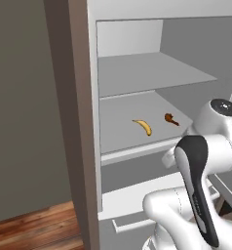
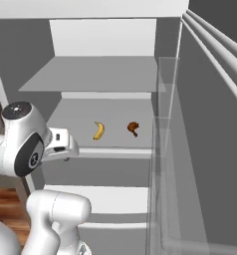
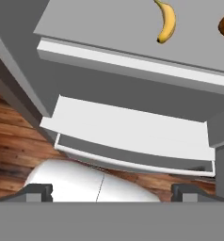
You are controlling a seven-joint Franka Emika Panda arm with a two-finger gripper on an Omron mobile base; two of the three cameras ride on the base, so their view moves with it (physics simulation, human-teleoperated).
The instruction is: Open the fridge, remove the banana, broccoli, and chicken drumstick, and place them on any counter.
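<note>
The fridge point(image 1: 137, 63) stands open, and no writing can be read on it. On its middle shelf point(image 2: 115, 112) lie one banana point(image 2: 98, 130) and one drumstick point(image 2: 133, 128), near each other but apart, the drumstick to the banana's right. The pincer point(image 3: 112, 190) has its tips wide apart with nothing between them; it sits in front of the shelf's edge and lower, the banana ahead of and above it. One drawer point(image 3: 132, 136) sits below the shelf.

light: even, bright (rendered) | shadows: soft under fridge point(image 2: 105, 74) shelves | glare: none | focus: sharp
</note>
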